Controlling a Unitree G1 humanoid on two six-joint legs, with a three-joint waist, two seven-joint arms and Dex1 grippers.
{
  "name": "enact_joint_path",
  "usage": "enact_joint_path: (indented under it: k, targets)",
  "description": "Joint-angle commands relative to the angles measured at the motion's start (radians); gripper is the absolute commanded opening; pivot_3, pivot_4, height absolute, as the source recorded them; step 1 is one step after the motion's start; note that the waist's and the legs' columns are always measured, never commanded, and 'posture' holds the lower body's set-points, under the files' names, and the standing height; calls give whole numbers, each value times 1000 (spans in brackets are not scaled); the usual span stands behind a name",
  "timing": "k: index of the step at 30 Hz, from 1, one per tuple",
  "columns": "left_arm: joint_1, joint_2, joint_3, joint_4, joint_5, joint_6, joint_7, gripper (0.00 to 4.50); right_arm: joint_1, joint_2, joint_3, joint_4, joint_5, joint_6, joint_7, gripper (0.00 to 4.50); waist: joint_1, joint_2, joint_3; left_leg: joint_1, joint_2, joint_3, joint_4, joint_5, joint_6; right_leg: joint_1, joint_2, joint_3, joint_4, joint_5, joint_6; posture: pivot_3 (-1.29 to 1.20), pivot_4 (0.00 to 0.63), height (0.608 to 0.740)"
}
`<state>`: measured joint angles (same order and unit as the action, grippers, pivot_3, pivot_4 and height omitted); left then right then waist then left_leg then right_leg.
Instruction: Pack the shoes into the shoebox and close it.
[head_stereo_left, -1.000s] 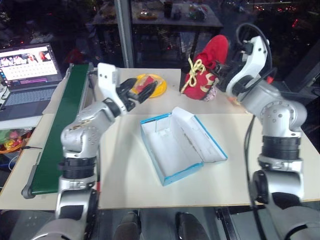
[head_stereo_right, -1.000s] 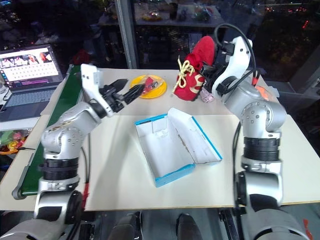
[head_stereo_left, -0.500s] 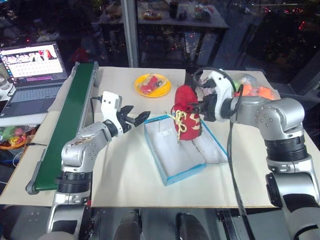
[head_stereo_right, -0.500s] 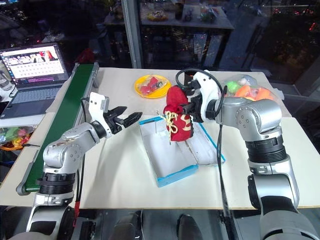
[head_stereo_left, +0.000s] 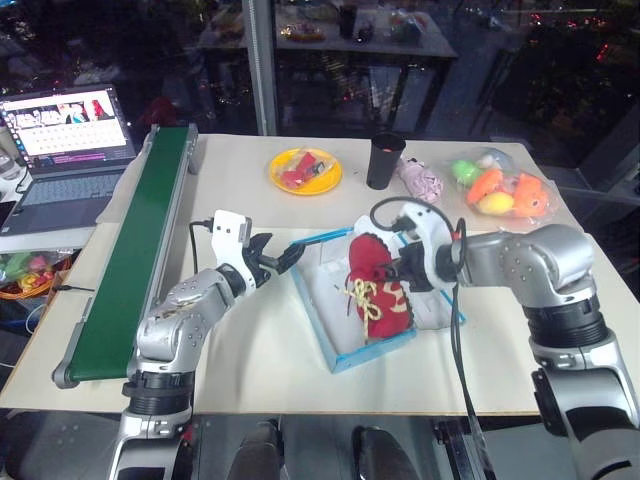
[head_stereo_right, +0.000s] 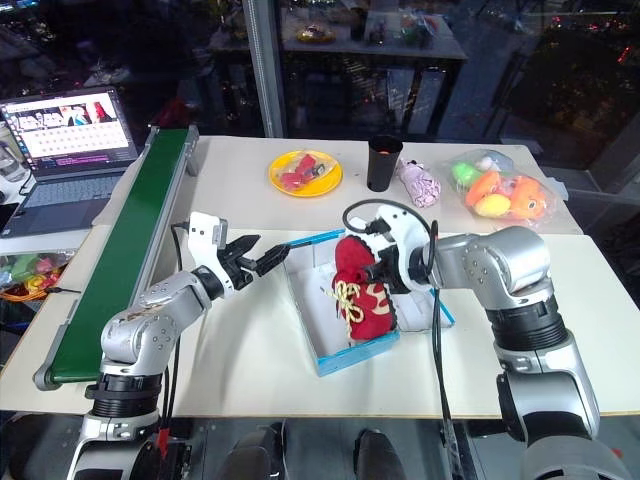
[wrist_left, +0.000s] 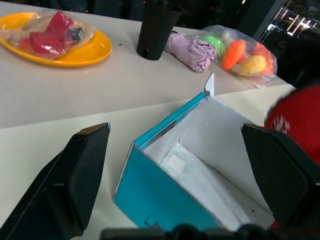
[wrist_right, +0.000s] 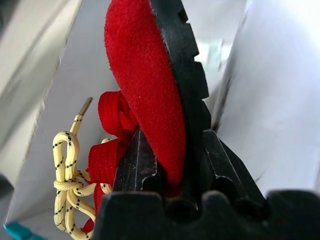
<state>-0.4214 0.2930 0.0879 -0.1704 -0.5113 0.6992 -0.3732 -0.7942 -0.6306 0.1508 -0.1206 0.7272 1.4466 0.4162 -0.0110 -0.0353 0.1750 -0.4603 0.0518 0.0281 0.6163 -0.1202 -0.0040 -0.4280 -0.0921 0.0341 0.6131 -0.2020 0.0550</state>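
The light blue shoebox (head_stereo_left: 372, 351) lies open mid-table, white inside, its lid folded out under my right arm. My right gripper (head_stereo_left: 403, 277) is shut on the red shoes (head_stereo_left: 379, 292) with yellow laces, gripping red fabric and a black sole (wrist_right: 177, 75) between its fingers (wrist_right: 136, 167). The bundle hangs inside the box, toe down; I cannot tell whether it is one shoe or the pair. My left gripper (head_stereo_left: 281, 261) is open, level, just outside the box's far left corner (wrist_left: 207, 90), touching nothing.
Along the table's far edge stand a yellow plate (head_stereo_left: 305, 171) with a bagged red item, a black cup (head_stereo_left: 384, 160), a purple bundle of cord and a bag of coloured toys (head_stereo_left: 497, 186). A green conveyor (head_stereo_left: 130, 260) runs down the left, with a laptop (head_stereo_left: 60, 125) beyond.
My right gripper has swung down and nearer with the red shoes, from above the table's far side into the box. My left gripper has sunk toward the box's corner, still open.
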Motion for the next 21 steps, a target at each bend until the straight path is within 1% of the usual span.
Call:
enact_joint_path:
  k: [1, 4, 7, 10, 15, 17, 20, 21]
  targets:
    - [29, -6, 8, -77, 0, -4, 22, 4500, 22, -37, 63, -13, -60, -36, 38, 439, 0, 0, 0, 0, 0, 0, 0, 0, 0, 0, 0, 0, 0, 0, 0, 0, 150, 736]
    - [58, -3, 6, -113, 4, 6, 39, 4500, 12, -10, 114, 86, -142, -119, 42, 439, -2, 0, 0, 0, 0, 0, 1, 0, 0, 1, 0, 0, -1, 0, 0, 0, 150, 736]
    - [68, 0, 17, -138, -7, 19, 57, 4500, 3, 11, 137, 148, -196, -177, 59, 439, -2, 0, 0, 1, 0, 0, 1, 0, 0, 1, 0, 0, 0, 0, -1, 0, 150, 736]
    - [72, 9, 31, -159, -12, 37, 69, 4500, -23, 45, 177, 237, -280, -278, 61, 439, -2, -1, 0, 1, 0, 0, 2, 0, 0, 2, 1, 0, 0, 1, -1, 0, 150, 736]
    - [63, 19, 42, -171, -14, 56, 78, 4500, -59, 104, 231, 317, -377, -386, 86, 439, -10, -2, -2, 2, 1, 0, 6, 0, -1, 4, 1, 0, 0, 0, -3, 0, 150, 736]
    - [55, 20, 42, -169, -15, 58, 80, 4500, -64, 116, 238, 324, -400, -405, 102, 1427, -10, -3, -2, 2, 1, 0, 8, -1, -2, 4, 1, 0, 0, -1, -4, 0, 150, 736]
    - [43, 22, 43, -162, -13, 58, 79, 4500, -73, 130, 237, 324, -431, -423, 117, 2282, -7, -3, -2, 2, 1, 0, 8, -2, -3, 4, 1, 0, 0, -1, -4, 0, 150, 736]
    - [40, 21, 43, -159, -11, 58, 78, 4500, -76, 136, 233, 324, -440, -427, 119, 2668, -6, -3, -2, 2, 1, 0, 8, -2, -3, 3, 0, 0, 0, -1, -4, 0, 150, 736]
